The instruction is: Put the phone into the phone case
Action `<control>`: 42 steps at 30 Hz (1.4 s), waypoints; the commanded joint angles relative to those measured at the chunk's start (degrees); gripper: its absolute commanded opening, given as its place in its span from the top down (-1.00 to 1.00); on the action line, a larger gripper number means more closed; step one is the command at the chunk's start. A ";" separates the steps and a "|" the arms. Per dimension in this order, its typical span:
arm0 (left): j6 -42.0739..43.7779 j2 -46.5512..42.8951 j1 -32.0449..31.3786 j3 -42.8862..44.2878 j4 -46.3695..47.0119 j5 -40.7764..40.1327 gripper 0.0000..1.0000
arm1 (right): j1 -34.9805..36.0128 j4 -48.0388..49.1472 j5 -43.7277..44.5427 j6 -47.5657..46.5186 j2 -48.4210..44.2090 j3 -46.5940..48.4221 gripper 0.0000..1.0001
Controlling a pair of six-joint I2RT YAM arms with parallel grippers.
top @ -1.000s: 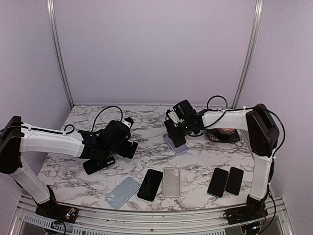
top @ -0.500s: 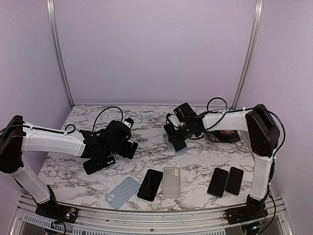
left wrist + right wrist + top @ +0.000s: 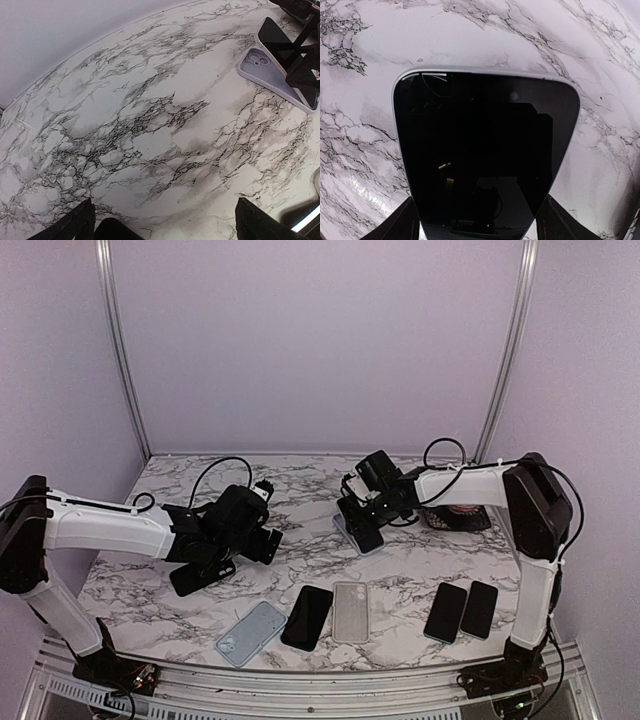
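A black-screened phone (image 3: 485, 155) sits between the two fingers of my right gripper (image 3: 480, 220), which is shut on its long edges. In the left wrist view the phone (image 3: 277, 37) is tilted, its lower end resting in a lavender phone case (image 3: 262, 70) that lies on the marble. The top view shows this case (image 3: 347, 527) under the right gripper (image 3: 365, 518) at mid table. My left gripper (image 3: 167, 227) is open over bare marble, well to the left of the case, with nothing between its fingers.
Along the front edge lie a blue-grey case (image 3: 250, 632), a black phone (image 3: 307, 617), a pale grey case (image 3: 350, 611) and two more phones (image 3: 446, 612) (image 3: 479, 608). A black slab (image 3: 200, 575) lies under the left arm. A dark object (image 3: 460, 515) sits at the right.
The right gripper has shifted slightly with the phone over the lavender case. The left arm has not moved.
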 commanded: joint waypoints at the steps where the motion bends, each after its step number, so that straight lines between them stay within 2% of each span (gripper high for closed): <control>1: -0.38 1.32 0.43 1.16 -1.70 0.11 -0.96 | 0.26 -4.78 -1.23 0.58 -0.12 1.63 0.14; 8: -0.54 1.33 0.42 0.77 -1.78 0.04 -0.96 | 0.35 -8.16 -1.76 3.52 1.97 2.76 0.14; 16: -0.64 1.59 0.47 0.67 -1.78 0.03 -0.96 | 0.53 -10.15 -3.84 4.38 5.03 6.00 0.05; 26: -0.01 1.88 0.52 0.78 -1.87 0.02 -0.96 | 0.60 -13.52 -1.20 5.39 6.68 8.12 -0.67; 28: 0.05 1.90 0.52 0.80 -1.87 0.11 -0.97 | 0.71 -14.51 -0.53 5.24 6.80 9.11 -0.96; 39: -0.27 2.03 0.61 0.54 -2.04 0.49 -0.97 | 0.55 -19.40 1.38 6.16 8.80 9.99 -0.98; 42: -0.08 1.84 0.61 0.71 -2.14 0.43 -0.96 | 0.32 -19.85 0.56 5.97 10.26 10.50 -0.88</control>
